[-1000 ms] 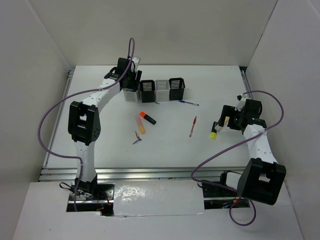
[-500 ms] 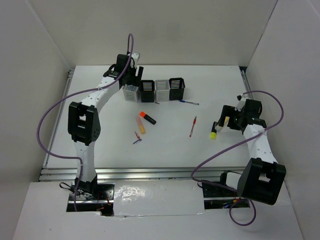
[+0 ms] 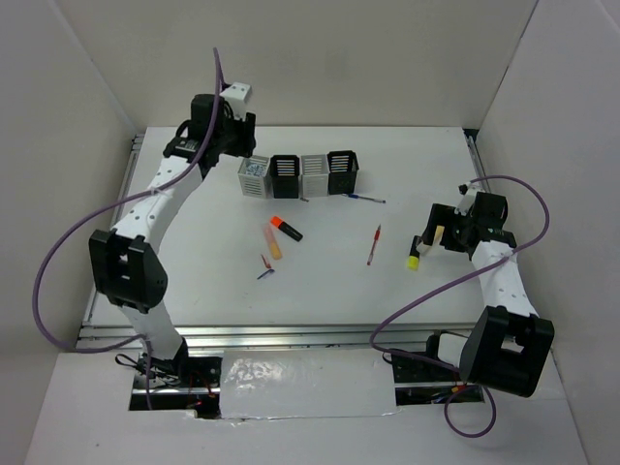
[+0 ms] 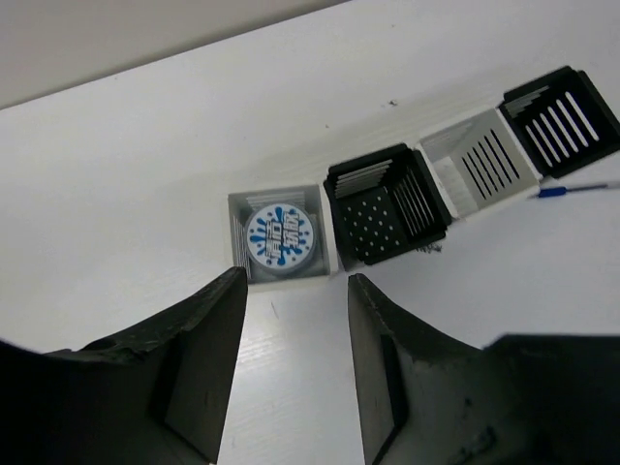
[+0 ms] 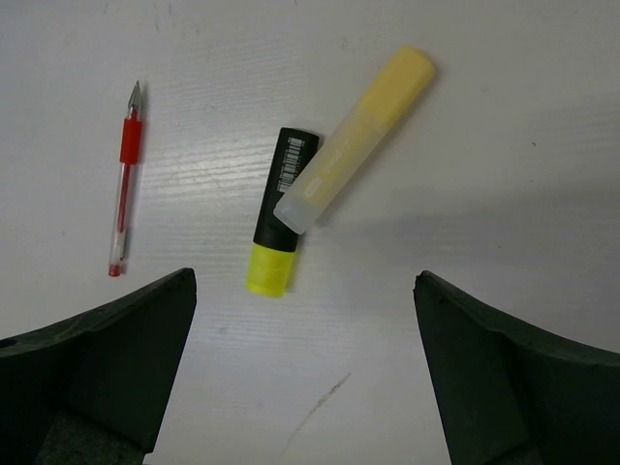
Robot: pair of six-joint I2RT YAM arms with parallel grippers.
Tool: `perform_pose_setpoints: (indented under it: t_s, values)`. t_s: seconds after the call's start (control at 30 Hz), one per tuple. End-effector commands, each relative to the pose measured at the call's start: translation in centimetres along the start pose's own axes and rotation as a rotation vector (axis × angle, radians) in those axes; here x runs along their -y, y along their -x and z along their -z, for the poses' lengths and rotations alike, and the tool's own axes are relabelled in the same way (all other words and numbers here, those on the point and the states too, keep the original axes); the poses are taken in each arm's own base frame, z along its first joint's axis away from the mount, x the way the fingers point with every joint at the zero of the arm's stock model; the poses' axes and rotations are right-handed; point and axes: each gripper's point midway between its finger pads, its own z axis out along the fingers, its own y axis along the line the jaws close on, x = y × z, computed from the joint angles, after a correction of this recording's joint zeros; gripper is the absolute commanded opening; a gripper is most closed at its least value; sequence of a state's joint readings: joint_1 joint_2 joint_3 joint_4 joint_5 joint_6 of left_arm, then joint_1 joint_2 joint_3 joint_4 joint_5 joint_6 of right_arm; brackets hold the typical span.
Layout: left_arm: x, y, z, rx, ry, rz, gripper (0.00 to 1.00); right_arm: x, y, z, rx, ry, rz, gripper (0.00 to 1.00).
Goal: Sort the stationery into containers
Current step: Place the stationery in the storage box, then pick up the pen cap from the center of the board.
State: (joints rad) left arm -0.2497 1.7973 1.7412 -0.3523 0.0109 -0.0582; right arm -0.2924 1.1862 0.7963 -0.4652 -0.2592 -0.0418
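Observation:
The four joined cups (image 3: 300,172) stand at the back, alternating light grey and black. The round blue-grey disc (image 4: 282,235) lies in the leftmost grey cup (image 3: 253,178). My left gripper (image 4: 295,291) is open and empty, held above the table just left of and behind that cup (image 3: 235,143). My right gripper (image 5: 302,291) is open and empty over the yellow-black highlighter (image 5: 281,225), which touches a pale yellow marker (image 5: 356,136). On the table lie the orange-black highlighter (image 3: 287,228), peach marker (image 3: 274,242), red pen (image 3: 374,244), blue pen (image 3: 363,199) and the red-blue piece (image 3: 264,268).
White walls close the table at the back and both sides. A metal rail (image 3: 281,334) runs along the near edge. The red pen (image 5: 124,194) lies left of the yellow-black highlighter in the right wrist view. Purple cables loop off both arms.
My left gripper has pulled up and away to the back left from over the leftmost cup, and the disc now shows inside that cup. The right arm has not moved.

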Motion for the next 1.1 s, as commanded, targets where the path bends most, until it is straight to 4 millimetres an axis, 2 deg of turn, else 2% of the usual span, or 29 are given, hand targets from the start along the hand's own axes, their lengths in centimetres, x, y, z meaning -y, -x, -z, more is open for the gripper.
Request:
perform_pose_setpoints:
  t_s: [0.0,0.03,0.07,0.1,0.13,0.17,0.2,0.23,0.27,0.33,0.37,0.4,0.43,0.47,0.53,0.57,0.63,0.67,0.87,1.0,1.07]
  values:
    - [1.1,-0.2,2.5,0.015,-0.101,0.017,0.58,-0.6,1.2,0.3,0.047,0.024,0.014,1.0]
    - [1.1,-0.7,3.0,0.007,-0.123,0.019,0.57,-0.6,1.2,0.3,0.05,0.022,0.015,0.99]
    - [1.2,-2.5,3.1,-0.027,-0.137,0.021,0.58,-0.6,1.2,0.3,0.051,0.022,0.015,0.99]
    - [1.3,-2.4,4.3,-0.008,-0.15,0.007,0.6,-0.6,1.3,0.4,0.054,0.022,0.016,0.99]
    - [1.8,-2.7,4.9,0.0,-0.19,0.001,0.65,-0.6,1.3,0.4,0.054,0.02,0.017,0.99]
    - [1.6,-4.6,5.1,-0.029,-0.198,0.01,0.71,-0.5,1.3,0.4,0.056,0.014,0.017,0.99]
    - [1.6,-4.1,6.4,0.001,-0.205,0.0,0.78,-0.4,1.3,0.4,0.054,0.008,0.02,0.98]
    - [1.9,-4.8,6.9,-0.011,-0.227,-0.004,0.87,-0.3,1.3,0.4,0.051,0.004,0.026,0.98]
    - [2.1,-6.0,7.0,-0.038,-0.232,-0.002,0.92,-0.2,1.3,0.4,0.05,-0.01,0.036,0.97]
    - [2.4,-7.2,7.8,-0.063,-0.242,0.004,0.99,-0.2,1.4,0.3,0.051,-0.027,0.057,0.93]
    - [2.3,-7.8,8.0,-0.073,-0.239,0.007,0.99,0.2,1.3,0.2,0.047,-0.053,0.066,0.91]
    - [2.3,-7.6,8.6,-0.057,-0.235,0.005,0.99,-0.4,1.4,0.1,0.047,-0.052,0.088,0.87]
    - [2.4,-8.5,8.7,-0.071,-0.237,0.007,0.99,-0.6,1.3,-0.1,0.042,-0.058,0.098,0.86]
    - [2.2,-8.2,9.2,-0.05,-0.22,-0.001,0.99,-0.9,1.3,-0.3,0.037,-0.061,0.111,0.85]
    - [2.2,-9.0,9.2,-0.057,-0.209,0.002,0.99,-2.1,1.2,-0.6,0.025,-0.048,0.142,0.78]
    - [2.1,-8.7,9.5,-0.039,-0.197,0.007,0.99,-2.7,1.2,-0.8,0.02,-0.038,0.153,0.73]
    - [1.9,-9.6,9.5,-0.048,-0.184,0.02,0.99,-4.8,1.3,-1.2,0.018,-0.001,0.191,0.7]
    - [1.7,-9.3,9.7,-0.03,-0.172,0.028,0.98,-5.6,1.7,-1.3,0.028,-0.01,0.19,0.7]
    - [0.8,-9.9,10.0,-0.049,-0.116,0.113,0.95,-9.8,1.4,-3.9,-0.053,0.019,0.167,0.7]
    - [0.3,-11.3,10.1,-0.089,-0.107,0.088,0.92,-13.2,1.3,-4.5,-0.081,0.078,0.118,0.68]
    - [0.4,-12.5,10.2,-0.133,-0.128,0.033,0.91,-14.1,0.3,-5.3,-0.122,0.074,0.119,0.66]
